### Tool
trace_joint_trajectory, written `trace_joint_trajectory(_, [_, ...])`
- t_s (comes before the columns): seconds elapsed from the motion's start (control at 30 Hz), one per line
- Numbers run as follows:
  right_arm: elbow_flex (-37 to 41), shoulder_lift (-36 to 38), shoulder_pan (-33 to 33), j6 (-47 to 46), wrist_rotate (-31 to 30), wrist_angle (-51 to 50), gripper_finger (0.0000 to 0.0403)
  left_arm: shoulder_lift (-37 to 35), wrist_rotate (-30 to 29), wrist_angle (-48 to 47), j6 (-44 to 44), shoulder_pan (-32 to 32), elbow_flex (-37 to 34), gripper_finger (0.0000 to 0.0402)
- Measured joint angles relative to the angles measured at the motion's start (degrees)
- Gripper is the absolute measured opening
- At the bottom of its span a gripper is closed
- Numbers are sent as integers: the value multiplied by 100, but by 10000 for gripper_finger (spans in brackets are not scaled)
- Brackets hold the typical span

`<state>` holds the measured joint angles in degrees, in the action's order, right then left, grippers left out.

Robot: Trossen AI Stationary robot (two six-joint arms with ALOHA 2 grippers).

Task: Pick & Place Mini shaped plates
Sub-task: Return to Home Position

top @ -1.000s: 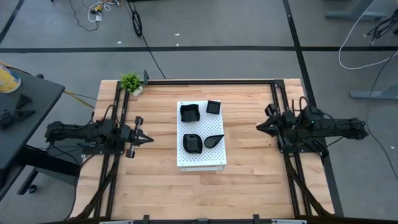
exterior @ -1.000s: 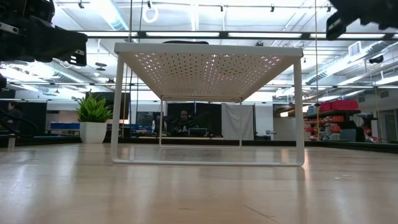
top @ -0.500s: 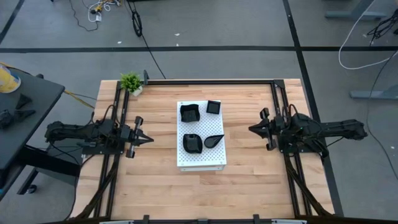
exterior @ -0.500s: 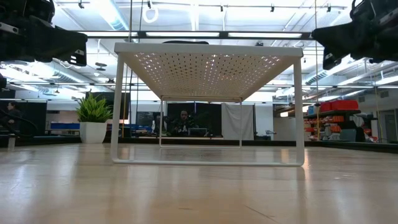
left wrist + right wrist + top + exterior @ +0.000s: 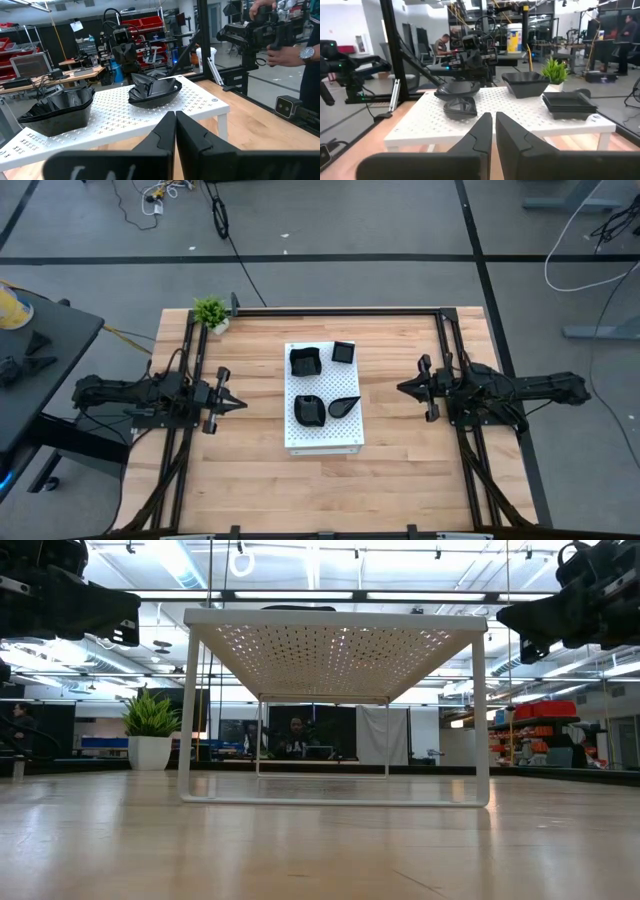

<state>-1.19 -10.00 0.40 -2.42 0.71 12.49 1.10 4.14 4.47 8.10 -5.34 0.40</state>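
Low view: black plates (image 5: 309, 409) hidden above the white shelf (image 5: 322, 438) top; from above, four lots sit on it, stack counts unclear; left gripper (image 5: 236, 402) and right gripper (image 5: 403, 388) hover either side, well apart from it, fingers pressed together, holding nothing.

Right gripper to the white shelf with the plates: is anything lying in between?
Nothing. In the high view, only bare wooden table separates the right gripper from the white shelf holding the black plates.
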Motion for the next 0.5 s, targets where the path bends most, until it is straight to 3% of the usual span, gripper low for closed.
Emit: trace_joint_trajectory(0.5, [22,4,0,15,22,-152,29,0,0,-1,0,0,0,18])
